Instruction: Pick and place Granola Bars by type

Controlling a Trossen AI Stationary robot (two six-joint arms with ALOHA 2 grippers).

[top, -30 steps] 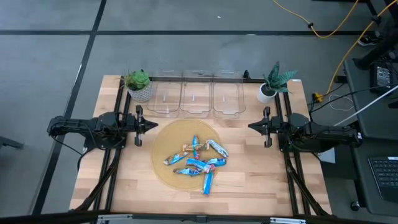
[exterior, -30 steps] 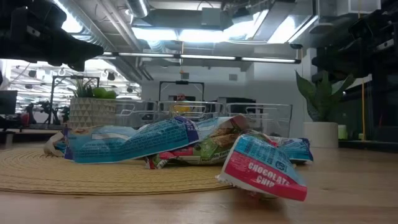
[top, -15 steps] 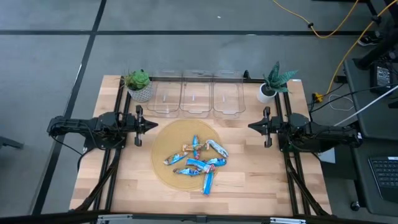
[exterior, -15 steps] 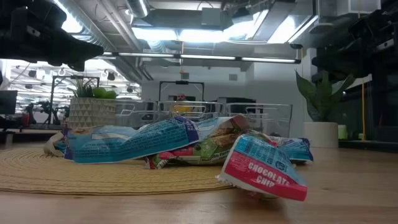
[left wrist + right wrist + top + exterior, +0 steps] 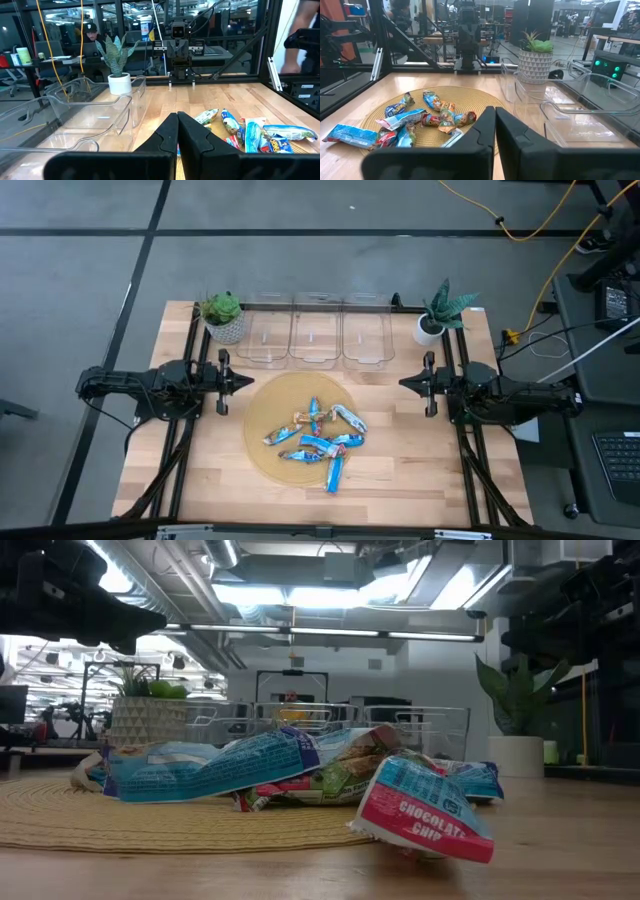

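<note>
Granola Bars: heaped on woven mat; left gripper and right gripper pressed together, parked at 9 and 3 o'clock; take an outlying bar first.

The granola bars lie in a loose pile, some overlapping, on the middle and right side of a round woven mat. Most wrappers are shiny blue, some with tan or white parts. One blue bar sticks out over the mat's near edge onto the wood; its red end reads "chocolate chip".
</note>
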